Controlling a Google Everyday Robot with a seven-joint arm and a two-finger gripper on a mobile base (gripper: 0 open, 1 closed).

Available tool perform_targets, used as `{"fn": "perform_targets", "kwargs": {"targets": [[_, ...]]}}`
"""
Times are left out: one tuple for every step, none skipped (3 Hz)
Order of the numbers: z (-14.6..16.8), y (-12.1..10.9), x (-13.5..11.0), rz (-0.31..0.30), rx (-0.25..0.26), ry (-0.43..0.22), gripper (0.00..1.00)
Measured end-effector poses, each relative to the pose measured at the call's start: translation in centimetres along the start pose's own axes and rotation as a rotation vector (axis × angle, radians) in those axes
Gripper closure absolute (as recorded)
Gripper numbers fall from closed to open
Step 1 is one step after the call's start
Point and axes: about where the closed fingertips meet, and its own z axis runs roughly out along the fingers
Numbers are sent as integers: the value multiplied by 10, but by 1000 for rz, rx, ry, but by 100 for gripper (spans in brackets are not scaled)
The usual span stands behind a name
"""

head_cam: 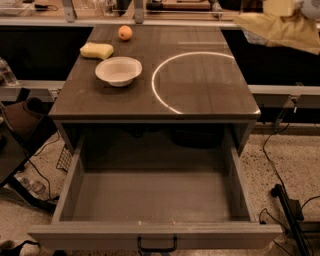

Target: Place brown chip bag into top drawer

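Note:
The brown chip bag (280, 31) shows as a crinkly tan-yellow shape in the air at the top right, above the table's far right corner. My gripper (306, 9) is a pale grey shape at the top right edge, mostly cut off, holding the bag's upper end. The top drawer (150, 234) is pulled fully out below the table's front edge. Its inside is bare, and its dark handle (157, 245) is at the bottom of the view. The bag is well behind and to the right of the drawer.
On the grey table (200, 100) stand a white bowl (118, 70), a yellow sponge (97, 50) and an orange fruit (125, 33) at the far left. A bright ring of light (165, 67) lies on the right half. Cables (285, 200) run on the floor to the right.

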Motion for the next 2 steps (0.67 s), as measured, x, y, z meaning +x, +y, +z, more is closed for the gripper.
{"fn": "perform_targets", "kwargs": {"targets": [[-28,35,52,31,-86,2,100],[-53,81,103,47,-205,23,100]]}}
